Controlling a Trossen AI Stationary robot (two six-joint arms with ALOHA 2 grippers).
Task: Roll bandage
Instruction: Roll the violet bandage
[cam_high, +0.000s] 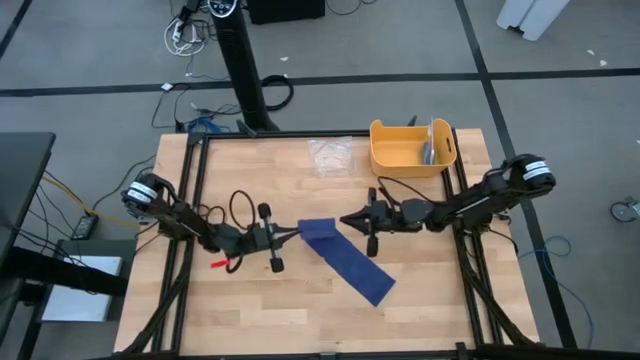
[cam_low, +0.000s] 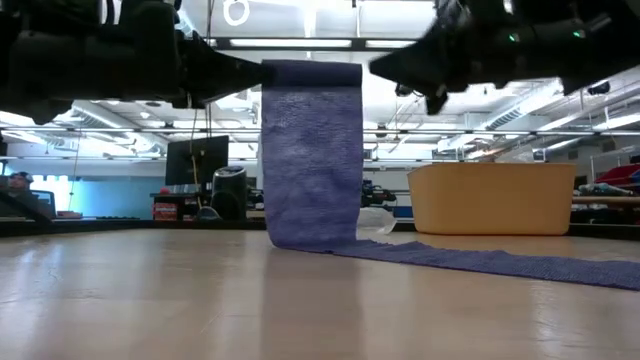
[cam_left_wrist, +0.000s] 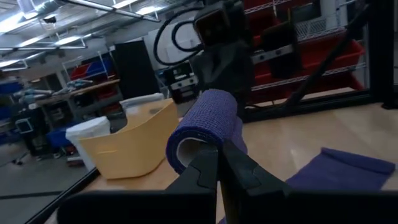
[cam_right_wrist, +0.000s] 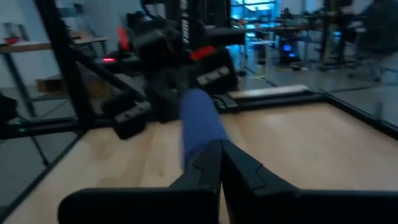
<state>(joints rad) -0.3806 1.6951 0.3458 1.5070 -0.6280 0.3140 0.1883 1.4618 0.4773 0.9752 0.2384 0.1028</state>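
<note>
The dark-blue bandage (cam_high: 345, 262) is partly rolled. Its rolled end (cam_low: 310, 72) is held up in the air, and a band hangs straight down from it to the table (cam_low: 310, 235). The rest lies flat toward the near right (cam_low: 500, 262). My left gripper (cam_high: 292, 235) comes level from the left and is shut on the roll's left end. My right gripper (cam_high: 345, 219) comes level from the right, shut, with its tips at the roll's right end (cam_right_wrist: 200, 121). My left gripper pinches the rim of the roll's open left end (cam_left_wrist: 198, 144) between its two fingers. It comes level from the table's left, along the roll's axis. The roll is lifted clear and lies level, with the loose band hanging below it to the table. My right gripper's shut fingertips (cam_right_wrist: 217, 163) stand at the roll's right end (cam_low: 358, 72), level from the table's right. I cannot tell whether they touch it or hold cloth.
A yellow plastic tub (cam_high: 380, 150) stands at the far right of the table. A clear plastic wrapper (cam_high: 330, 156) lies left of it. Dark frame rails (cam_high: 190, 200) run along the table's left and right sides. Bare wood lies at the near left (cam_high: 260, 310).
</note>
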